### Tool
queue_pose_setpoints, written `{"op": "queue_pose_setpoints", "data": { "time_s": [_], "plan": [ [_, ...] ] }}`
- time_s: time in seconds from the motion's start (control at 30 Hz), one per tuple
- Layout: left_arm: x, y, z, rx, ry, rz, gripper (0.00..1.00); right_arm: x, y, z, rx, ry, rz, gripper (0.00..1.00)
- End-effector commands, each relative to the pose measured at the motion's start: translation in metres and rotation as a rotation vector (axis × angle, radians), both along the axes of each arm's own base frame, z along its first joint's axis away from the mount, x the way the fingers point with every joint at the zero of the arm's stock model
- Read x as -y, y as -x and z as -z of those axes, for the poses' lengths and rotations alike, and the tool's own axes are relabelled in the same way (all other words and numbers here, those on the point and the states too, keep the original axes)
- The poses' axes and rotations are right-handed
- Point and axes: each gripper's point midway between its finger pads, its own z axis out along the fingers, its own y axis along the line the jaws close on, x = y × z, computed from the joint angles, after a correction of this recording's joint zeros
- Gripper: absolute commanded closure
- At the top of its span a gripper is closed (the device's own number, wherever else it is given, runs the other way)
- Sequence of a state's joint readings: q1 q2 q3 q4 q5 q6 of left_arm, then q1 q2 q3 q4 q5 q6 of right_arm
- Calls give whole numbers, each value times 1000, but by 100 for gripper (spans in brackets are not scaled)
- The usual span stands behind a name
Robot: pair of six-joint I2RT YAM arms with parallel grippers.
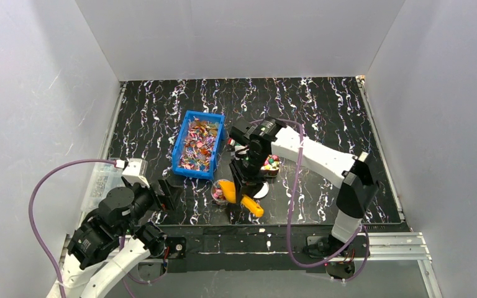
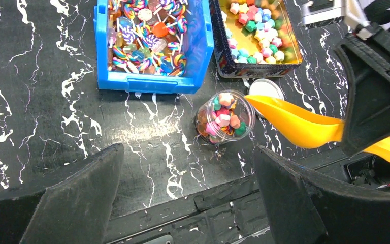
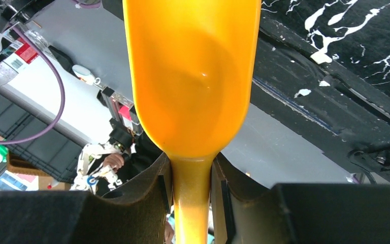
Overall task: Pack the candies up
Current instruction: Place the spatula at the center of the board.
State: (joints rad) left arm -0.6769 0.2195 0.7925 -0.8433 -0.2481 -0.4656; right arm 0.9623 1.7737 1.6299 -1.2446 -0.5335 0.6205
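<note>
left wrist: one jar [image 2: 201, 124] of candies [image 2: 224, 118], one bin [image 2: 152, 82], one tin [image 2: 254, 70], one scoop [image 2: 299, 124].

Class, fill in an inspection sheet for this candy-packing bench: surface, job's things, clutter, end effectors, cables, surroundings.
Surface: black table with white veining.
Job's things: blue bin of wrapped candies; tin of chunky candies; jar partly filled; white lid beside it; empty orange scoop, tip at jar's mouth.
Clutter: clear container at left edge.
End effectors: left end effector open, empty; right end effector shut on scoop handle.
Cables: purple cable on each arm.
Surroundings: white walls on three sides.
</note>
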Motion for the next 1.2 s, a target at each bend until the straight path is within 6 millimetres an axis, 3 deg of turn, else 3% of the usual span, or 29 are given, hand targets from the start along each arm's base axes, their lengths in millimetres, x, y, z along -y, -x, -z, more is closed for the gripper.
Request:
{"op": "queue_pose_setpoints", "data": {
  "time_s": [0.0,0.2,0.33,0.7,1.0,1.17],
  "plan": [
    [-2,-3,7,-30,-29,-18,2,10,-6,-14,134,-68,6,99],
    [-1,-3,8,-35,-33,-17,2,30,-27,-7,353,-55,44,99],
    [-2,-4,8,-35,-33,-21,2,55,-53,2,553,23,73,99],
    [1,-5,10,-51,-46,-14,2,112,-121,-1,994,212,225,99],
    [1,-5,11,-54,-52,-13,2,158,-167,13,1159,377,293,99],
    [2,-7,14,-69,-66,-14,2,189,-187,39,1160,459,348,99]
  ]
}}
